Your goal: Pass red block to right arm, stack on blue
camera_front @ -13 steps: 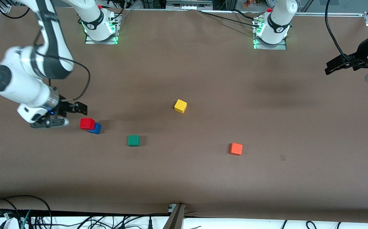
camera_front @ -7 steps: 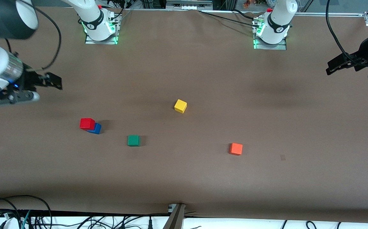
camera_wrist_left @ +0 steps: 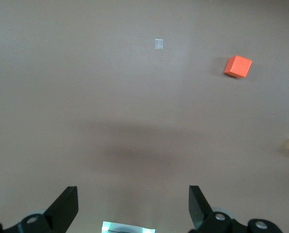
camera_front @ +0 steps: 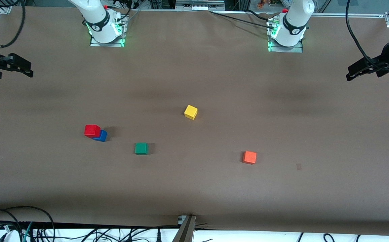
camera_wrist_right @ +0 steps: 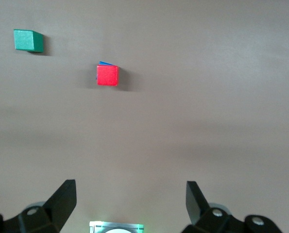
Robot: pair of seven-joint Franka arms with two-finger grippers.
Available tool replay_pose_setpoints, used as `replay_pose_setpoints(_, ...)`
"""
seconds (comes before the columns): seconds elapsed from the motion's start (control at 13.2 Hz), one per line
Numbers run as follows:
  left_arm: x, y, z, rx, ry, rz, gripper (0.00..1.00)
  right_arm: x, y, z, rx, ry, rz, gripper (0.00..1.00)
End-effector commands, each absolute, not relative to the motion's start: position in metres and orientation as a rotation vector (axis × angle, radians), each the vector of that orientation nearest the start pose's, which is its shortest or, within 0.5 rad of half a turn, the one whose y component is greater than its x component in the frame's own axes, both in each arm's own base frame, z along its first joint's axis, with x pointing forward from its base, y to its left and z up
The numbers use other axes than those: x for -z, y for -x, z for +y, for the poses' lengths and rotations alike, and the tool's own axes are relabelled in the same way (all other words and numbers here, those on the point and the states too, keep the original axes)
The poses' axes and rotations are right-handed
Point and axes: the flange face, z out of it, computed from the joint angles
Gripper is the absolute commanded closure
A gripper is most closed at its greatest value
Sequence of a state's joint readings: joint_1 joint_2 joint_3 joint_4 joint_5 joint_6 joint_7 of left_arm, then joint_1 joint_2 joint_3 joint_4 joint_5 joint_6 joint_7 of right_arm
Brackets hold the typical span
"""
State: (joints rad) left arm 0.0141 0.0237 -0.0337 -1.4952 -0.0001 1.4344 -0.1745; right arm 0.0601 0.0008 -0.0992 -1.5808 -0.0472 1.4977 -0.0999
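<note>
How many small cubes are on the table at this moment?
5. The red block sits on the blue; the green cube, yellow cube and orange cube lie singly. None seems hidden.

Desk (camera_front: 214, 188) is covered in plain matte brown, no pattern. Red block (camera_front: 91, 130) is seen pure red, w/ blue block (camera_front: 101, 136) showing beneath. Green cube (camera_front: 141, 148), yellow cube (camera_front: 191, 112) & orange cube (camera_front: 249, 157) are each shown in one flat colour. Left claw (camera_wrist_left: 133, 208) & right claw (camera_wrist_right: 130, 203) are seen black; arm bases are lit green.
</note>
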Motion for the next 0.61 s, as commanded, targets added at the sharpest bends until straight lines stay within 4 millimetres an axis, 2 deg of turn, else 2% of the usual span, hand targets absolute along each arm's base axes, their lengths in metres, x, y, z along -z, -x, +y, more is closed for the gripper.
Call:
replay_pose_setpoints(0.0, -0.641, -0.550, -0.012, -0.135, 3.131, -0.213, 0.00, -0.609, -0.541, -0.030, -0.145, 3.139, -0.067, 0.00)
replay_pose_setpoints(0.15, -0.641, -0.550, -0.012, -0.135, 3.130, -0.213, 0.00, -0.608, -0.533, -0.022, -0.145, 3.172, -0.104, 0.00)
replay_pose_setpoints(0.3, -0.641, -0.550, -0.013, -0.138, 3.131, -0.211, 0.00, -0.607, -0.525, -0.023, -0.166, 3.182, -0.099, 0.00)
replay_pose_setpoints(0.53, -0.641, -0.550, -0.015, -0.140, 3.131, -0.206, 0.00, -0.609, -0.526, -0.021, -0.140, 3.168, -0.090, 0.00)
